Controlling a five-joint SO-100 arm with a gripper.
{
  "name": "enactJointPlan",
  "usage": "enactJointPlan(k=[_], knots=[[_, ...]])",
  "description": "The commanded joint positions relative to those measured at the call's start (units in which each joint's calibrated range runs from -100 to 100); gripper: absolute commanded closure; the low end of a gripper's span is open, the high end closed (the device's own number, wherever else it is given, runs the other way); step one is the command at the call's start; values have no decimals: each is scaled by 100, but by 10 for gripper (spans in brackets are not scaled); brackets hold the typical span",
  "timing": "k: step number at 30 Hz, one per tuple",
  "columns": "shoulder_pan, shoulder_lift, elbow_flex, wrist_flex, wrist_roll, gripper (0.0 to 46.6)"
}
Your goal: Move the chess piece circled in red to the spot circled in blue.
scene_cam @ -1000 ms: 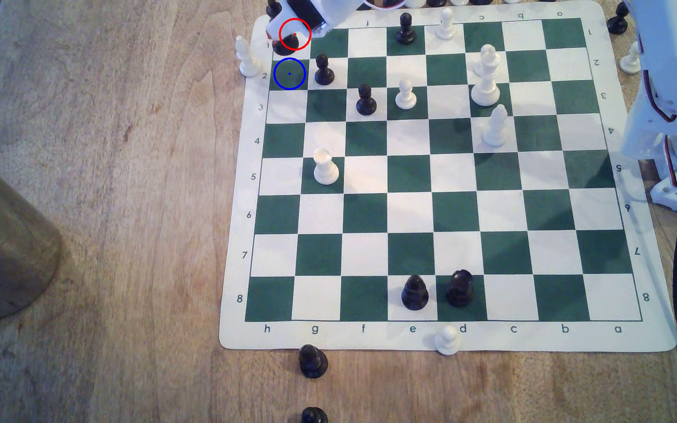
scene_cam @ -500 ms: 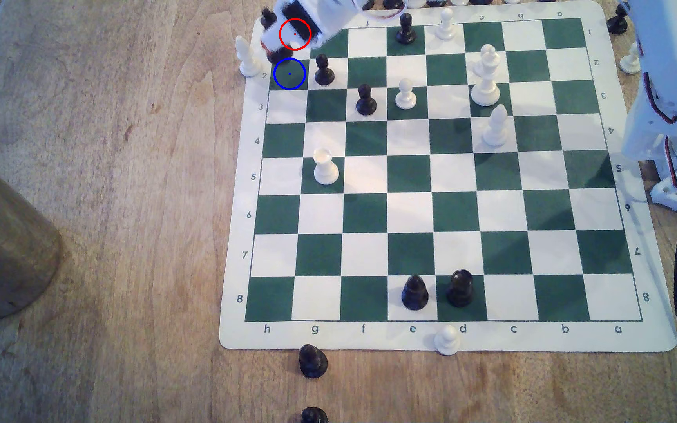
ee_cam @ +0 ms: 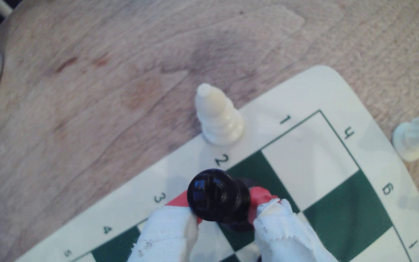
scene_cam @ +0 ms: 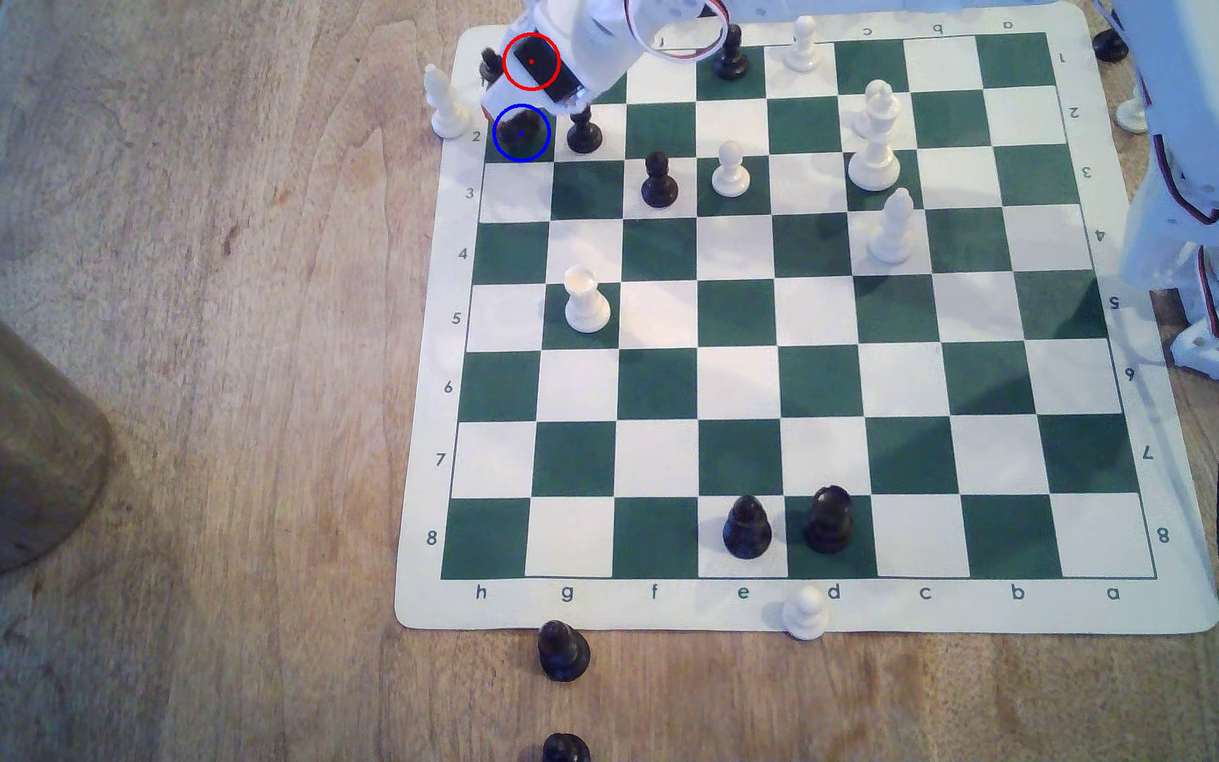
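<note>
pincer (ee_cam: 224,214) clamps chess piece (ee_cam: 213,195) | over spot (scene_cam: 538,149) | rank label "2"

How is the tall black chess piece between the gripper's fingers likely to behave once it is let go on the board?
The chess piece looks hard and glossy, so probably rigid and a bit slippery; the cloth-wrapped fingers likely help. Its slim waist above a wide base suggests it may tip if released tilted. The black pawn stands close, so a topple might strike it.
</note>
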Motion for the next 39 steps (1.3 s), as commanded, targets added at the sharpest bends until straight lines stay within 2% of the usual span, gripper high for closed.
enactJointPlan(k=[1,5,7,11,13,24,28,33,39], knots=[[4,-162,-371,-148,-15,419],[51,-111,-425,-156,-34,410],[67,-111,-398,-156,-44,359],[121,-204,-280,-140,-73,295],[129,-247,-271,-115,-78,285],[161,-1164,1,695,-34,277],[129,-1817,210,949,-88,277],[75,-2870,989,1089,-98,311],[82,-4695,2948,1015,-117,296]])
